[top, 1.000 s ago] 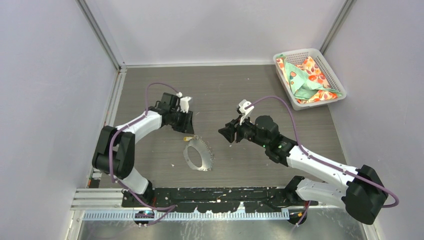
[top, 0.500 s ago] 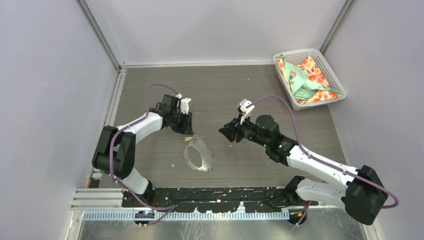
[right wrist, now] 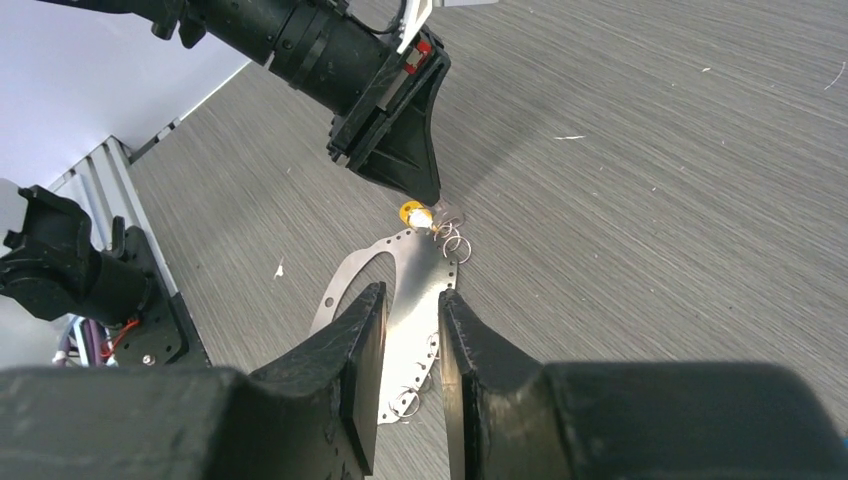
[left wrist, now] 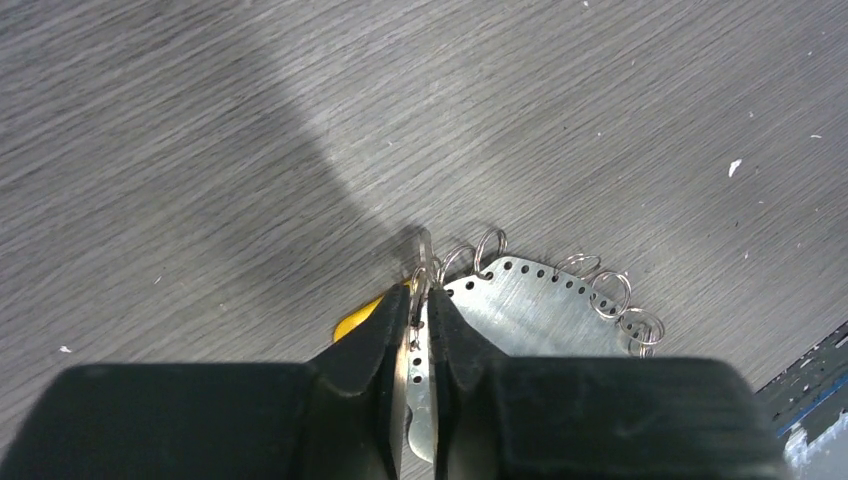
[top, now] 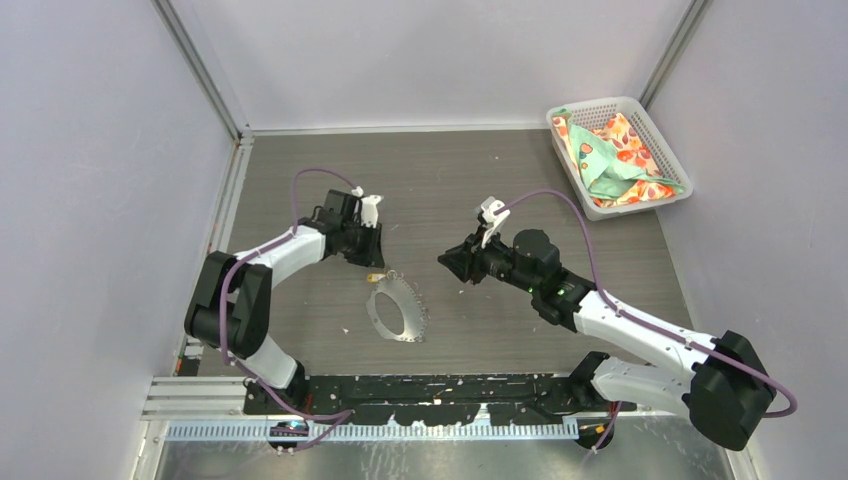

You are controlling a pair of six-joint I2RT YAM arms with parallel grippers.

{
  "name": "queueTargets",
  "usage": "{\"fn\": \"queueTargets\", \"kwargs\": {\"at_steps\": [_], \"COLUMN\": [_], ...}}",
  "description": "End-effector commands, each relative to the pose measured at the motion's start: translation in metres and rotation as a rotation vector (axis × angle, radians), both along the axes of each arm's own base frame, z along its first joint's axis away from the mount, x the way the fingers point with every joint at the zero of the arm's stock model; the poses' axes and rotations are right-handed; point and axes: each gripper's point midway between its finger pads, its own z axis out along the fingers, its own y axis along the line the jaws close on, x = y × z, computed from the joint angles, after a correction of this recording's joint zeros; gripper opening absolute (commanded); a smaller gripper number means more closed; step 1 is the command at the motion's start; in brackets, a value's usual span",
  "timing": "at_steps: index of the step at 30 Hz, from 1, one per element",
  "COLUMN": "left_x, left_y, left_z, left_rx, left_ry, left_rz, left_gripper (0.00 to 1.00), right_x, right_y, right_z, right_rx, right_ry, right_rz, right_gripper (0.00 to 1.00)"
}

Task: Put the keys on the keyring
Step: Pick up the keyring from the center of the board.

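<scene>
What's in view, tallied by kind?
Grippers: 2, left gripper and right gripper
Keyring plate, small rings along its edge: 1
Yellow-headed key: 1
Basket: 1
Cloth in it: 1
Total: 6

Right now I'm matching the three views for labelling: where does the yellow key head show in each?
Top external: yellow key head centre-left, at the left gripper tip.
Left wrist: low centre, just left of the gripper's tip.
Right wrist: just above centre, beneath that gripper tip.
Shared landmark: the ringed metal plate beside it.
</scene>
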Motion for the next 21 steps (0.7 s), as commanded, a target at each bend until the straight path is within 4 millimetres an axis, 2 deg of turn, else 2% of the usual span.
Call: {"fn": "queueTargets", "kwargs": {"at_steps": [1, 10, 13, 17, 21], "left_x": [0.006, 0.01, 0.01, 0.006, 0.001], "left_y": [-0.004, -0.004, -0.007, -0.013, -0.021], "left_z": [0.006, 0.011, 0.017, 0.035, 0.065], "left_rx": [-0.015, -0.016, -0.026, -0.055, -0.096], "left_ry": [-0.04, -0.066, -0.075, -0.092, -0.108], "left_rz": [0.009, 0.01, -0.01, -0.078, -0.143], "left_gripper": [0.1, 0.01, 0.01, 0.0, 0.0], "right_x": [0.003, 0.002, 0.001, 0.001, -0.001], "right_y": [0.002, 0.001, 0.001, 0.001, 0.002], "right_z": [0.015, 0.016, 0.017, 0.02, 0.026], "right_rx": [0.054, 0.065, 0.067, 0.066, 0.071], "right_ry": [-0.028, -0.025, -0.029, -0.038, -0.055], "right_rz": [0.0, 0.002, 0.004, 0.012, 0.025], "right_gripper": [0.3, 0.25, 0.24, 0.23, 0.22]}}
